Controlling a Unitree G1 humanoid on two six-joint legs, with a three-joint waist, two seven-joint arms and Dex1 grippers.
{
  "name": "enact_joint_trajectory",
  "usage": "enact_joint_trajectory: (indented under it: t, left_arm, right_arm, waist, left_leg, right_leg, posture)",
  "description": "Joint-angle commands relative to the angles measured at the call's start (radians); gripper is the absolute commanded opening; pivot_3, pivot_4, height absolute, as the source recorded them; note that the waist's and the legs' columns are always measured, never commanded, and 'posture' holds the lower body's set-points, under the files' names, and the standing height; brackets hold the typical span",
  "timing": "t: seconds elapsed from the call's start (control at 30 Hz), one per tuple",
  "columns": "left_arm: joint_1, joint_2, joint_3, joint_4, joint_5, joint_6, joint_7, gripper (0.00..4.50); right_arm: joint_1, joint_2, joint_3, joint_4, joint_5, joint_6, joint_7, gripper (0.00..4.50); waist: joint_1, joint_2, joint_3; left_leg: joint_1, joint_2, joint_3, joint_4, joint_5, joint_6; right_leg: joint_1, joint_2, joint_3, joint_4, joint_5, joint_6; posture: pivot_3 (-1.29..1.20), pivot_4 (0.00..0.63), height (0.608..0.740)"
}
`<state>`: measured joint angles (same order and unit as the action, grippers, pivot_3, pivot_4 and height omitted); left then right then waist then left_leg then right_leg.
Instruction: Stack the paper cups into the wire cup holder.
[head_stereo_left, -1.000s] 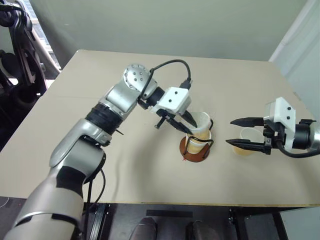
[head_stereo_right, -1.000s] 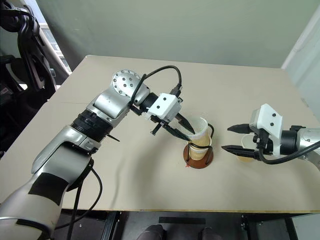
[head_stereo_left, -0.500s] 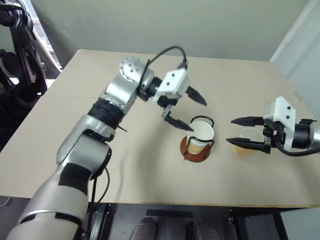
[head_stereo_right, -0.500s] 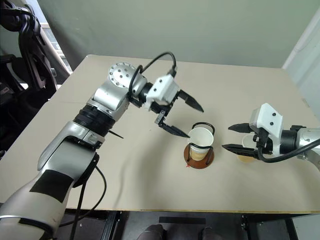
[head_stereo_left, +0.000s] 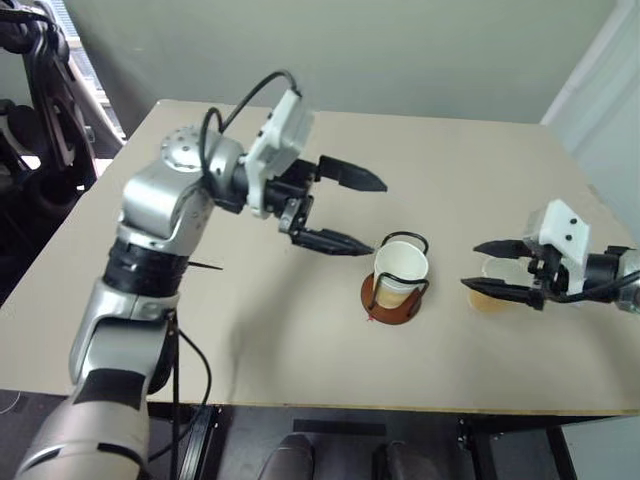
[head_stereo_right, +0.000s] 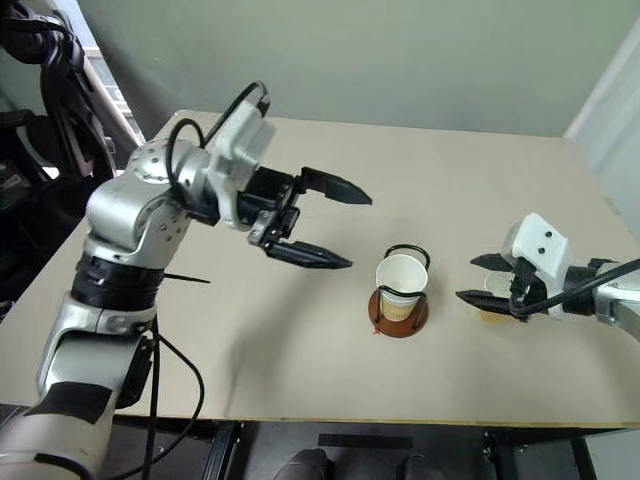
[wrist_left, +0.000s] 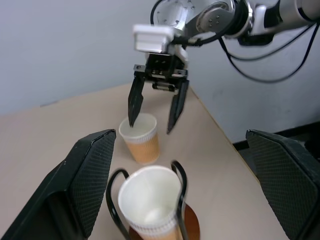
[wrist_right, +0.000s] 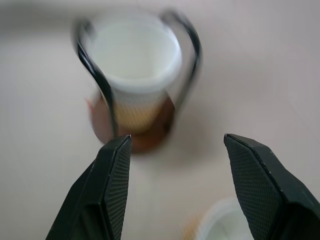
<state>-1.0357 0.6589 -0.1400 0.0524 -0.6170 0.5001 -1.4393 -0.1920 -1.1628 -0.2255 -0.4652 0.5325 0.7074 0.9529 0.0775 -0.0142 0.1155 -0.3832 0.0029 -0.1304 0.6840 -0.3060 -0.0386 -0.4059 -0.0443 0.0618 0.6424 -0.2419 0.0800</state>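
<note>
The wire cup holder stands on its brown disc near the table's middle. A paper cup sits upright between its black loops, with a tan cup wall showing below the white mouth. My left gripper hangs open and empty up and to the left of the holder, pointing at it. Another paper cup stands to the holder's right. My right gripper is open with its fingers still above that cup. The right wrist view shows the holder ahead of the fingers.
The beige table has bare room to the left of and in front of the holder. Its right edge runs close behind the right gripper. A black frame stands off the table's far left corner.
The left gripper let go of the cup in the holder, opened wide and drew back up and to the left. The right gripper sank slightly rightward over the loose cup.
</note>
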Motion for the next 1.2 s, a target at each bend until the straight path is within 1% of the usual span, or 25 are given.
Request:
enact_joint_trajectory:
  t: [0.03, 0.23, 0.37, 0.5, 0.8, 1.13, 1.2]
  left_arm:
    - [0.017, 0.021, 0.058, -0.043, -0.007, 0.022, 0.034, 4.46]
    - [0.093, 0.079, 0.069, -0.061, 0.041, -0.005, 0.036, 4.46]
    - [0.128, 0.110, 0.077, -0.068, 0.065, -0.027, 0.030, 4.46]
    - [0.168, 0.143, 0.083, -0.077, 0.076, -0.026, 0.028, 4.46]
    - [0.224, 0.153, 0.116, -0.088, 0.082, -0.066, 0.058, 4.46]
    - [0.240, 0.158, 0.123, -0.107, 0.075, -0.054, 0.079, 4.46]
    - [0.241, 0.158, 0.123, -0.107, 0.075, -0.057, 0.080, 4.50]
  right_arm:
    - [0.039, -0.035, -0.053, 0.018, -0.074, -0.066, 0.015, 2.95]
    - [0.086, -0.039, -0.033, 0.046, -0.136, -0.114, 0.032, 2.95]
    - [0.069, -0.038, 0.008, 0.084, -0.172, -0.138, 0.041, 2.95]
    - [0.004, -0.028, 0.068, 0.143, -0.205, -0.164, 0.053, 2.95]
    - [-0.097, 0.004, 0.182, 0.221, -0.259, -0.203, 0.095, 2.95]
    - [-0.131, 0.027, 0.242, 0.272, -0.299, -0.197, 0.127, 2.95]
    - [-0.140, 0.030, 0.250, 0.287, -0.310, -0.192, 0.130, 2.57]
  waist:
    - [0.000, 0.000, 0.000]
    - [-0.009, 0.000, 0.000]
    - [-0.010, 0.000, 0.000]
    - [-0.014, 0.000, 0.000]
    - [-0.015, 0.000, 0.000]
    - [-0.016, 0.000, 0.000]
    - [-0.016, 0.000, 0.000]
  left_leg:
    - [0.000, 0.000, 0.000, 0.000, 0.000, 0.000]
    - [0.002, 0.000, 0.001, 0.000, 0.000, 0.000]
    - [0.001, 0.000, 0.001, 0.000, 0.000, 0.000]
    - [0.002, 0.000, 0.001, -0.001, 0.000, 0.000]
    - [0.001, 0.000, 0.000, -0.001, 0.000, 0.000]
    - [0.001, 0.000, 0.000, -0.001, 0.000, 0.000]
    - [0.001, 0.000, 0.000, -0.002, 0.000, 0.000]
  right_leg:
    - [0.000, 0.000, 0.000, 0.000, 0.000, 0.000]
    - [0.000, 0.000, 0.001, 0.001, 0.000, 0.000]
    - [0.000, 0.000, 0.001, 0.000, 0.000, 0.000]
    - [0.000, 0.000, 0.001, 0.000, 0.000, 0.000]
    - [0.000, 0.000, 0.001, 0.001, 0.000, 0.000]
    - [0.000, 0.000, 0.001, 0.001, 0.000, 0.000]
    - [-0.001, 0.000, 0.001, 0.001, 0.000, 0.000]
  posture:
    - [0.00, 0.150, 0.740]
    - [0.00, 0.150, 0.740]
    - [0.00, 0.150, 0.740]
    - [0.00, 0.150, 0.740]
    - [0.00, 0.150, 0.740]
    - [0.00, 0.150, 0.740]
    - [0.00, 0.150, 0.740]
